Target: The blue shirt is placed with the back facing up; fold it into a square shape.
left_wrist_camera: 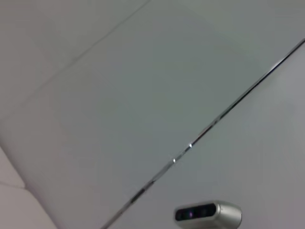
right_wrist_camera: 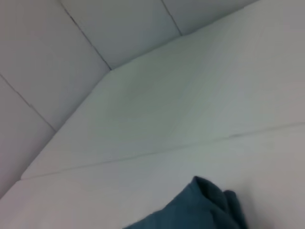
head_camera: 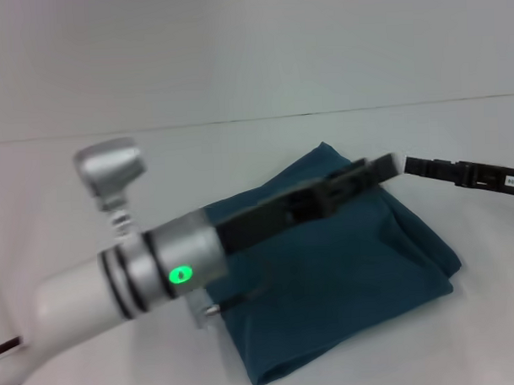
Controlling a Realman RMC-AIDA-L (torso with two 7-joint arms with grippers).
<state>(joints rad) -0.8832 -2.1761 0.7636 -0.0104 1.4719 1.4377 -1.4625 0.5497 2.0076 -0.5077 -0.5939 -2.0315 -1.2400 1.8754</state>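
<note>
The blue shirt (head_camera: 353, 274) lies on the white table as a folded, roughly four-sided bundle with its plain side up. One corner points toward the far edge, and that corner also appears in the right wrist view (right_wrist_camera: 200, 210). My left arm reaches across the shirt from the near left, and its black left gripper (head_camera: 379, 170) is over the shirt's far right edge. The right gripper (head_camera: 416, 165) comes in from the right, just beyond that same edge and close to the left one. No lettering is visible on the shirt.
The white table (head_camera: 88, 181) extends on all sides of the shirt and meets a pale wall behind it. The left wrist view faces pale panels with a dark seam and a silver camera housing (left_wrist_camera: 208, 213).
</note>
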